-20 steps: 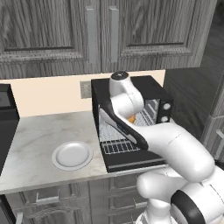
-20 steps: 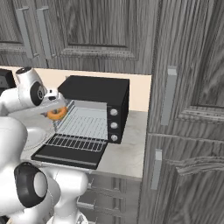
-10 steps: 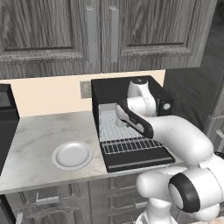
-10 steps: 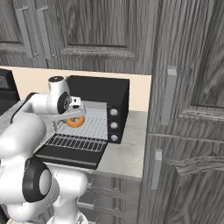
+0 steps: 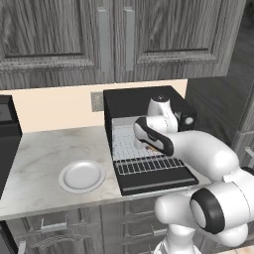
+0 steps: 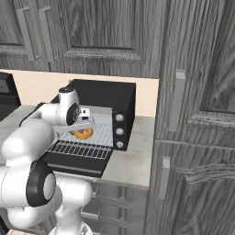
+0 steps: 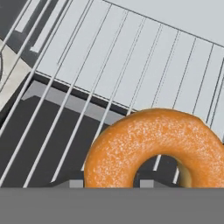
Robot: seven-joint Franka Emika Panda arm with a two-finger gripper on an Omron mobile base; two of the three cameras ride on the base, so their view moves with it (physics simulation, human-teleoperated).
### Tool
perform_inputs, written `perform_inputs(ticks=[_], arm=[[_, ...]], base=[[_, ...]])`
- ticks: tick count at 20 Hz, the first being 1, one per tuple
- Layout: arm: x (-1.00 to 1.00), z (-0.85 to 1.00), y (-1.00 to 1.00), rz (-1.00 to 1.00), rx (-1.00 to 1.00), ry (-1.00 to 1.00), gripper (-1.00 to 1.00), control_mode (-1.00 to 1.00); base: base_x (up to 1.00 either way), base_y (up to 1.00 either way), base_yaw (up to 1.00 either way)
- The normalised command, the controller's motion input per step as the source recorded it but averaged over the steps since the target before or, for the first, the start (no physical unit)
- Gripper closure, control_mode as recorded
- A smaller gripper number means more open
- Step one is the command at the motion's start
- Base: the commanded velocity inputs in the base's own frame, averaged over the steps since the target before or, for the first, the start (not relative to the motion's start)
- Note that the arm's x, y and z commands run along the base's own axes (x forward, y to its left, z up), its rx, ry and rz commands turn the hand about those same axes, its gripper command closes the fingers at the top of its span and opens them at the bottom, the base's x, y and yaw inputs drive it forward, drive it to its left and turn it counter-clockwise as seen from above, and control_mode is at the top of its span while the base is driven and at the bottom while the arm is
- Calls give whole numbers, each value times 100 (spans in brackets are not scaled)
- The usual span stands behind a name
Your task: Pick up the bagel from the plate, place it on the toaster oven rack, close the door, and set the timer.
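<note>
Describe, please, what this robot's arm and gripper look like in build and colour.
The arm is made of glossy white, rounded shell segments, joined by dark grey to black rings at the joints, one large ring sitting low on the arm. It ends in a bulbous white wrist carrying the gripper, a pale grey bar. No cables show, but small markings do.

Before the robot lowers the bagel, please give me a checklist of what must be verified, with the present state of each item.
1. Bagel held by the claw: ok.
2. Door of the toaster oven folded down open: ok.
3. Bagel above the toaster oven rack: ok.
4. Rack free of other items: ok for the bars visible.
5. Plate on the counter, away from the oven: ok.
6. Gap between bagel and rack: cannot tell.
</note>
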Motion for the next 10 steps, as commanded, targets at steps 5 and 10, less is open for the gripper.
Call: perform_inputs(ticks=[5, 10], arm=[[0, -24, 0, 0, 0, 0, 100, -100], [0, -14, 0, 0, 0, 0, 100, -100]], base=[[0, 0, 0], [0, 0, 0]])
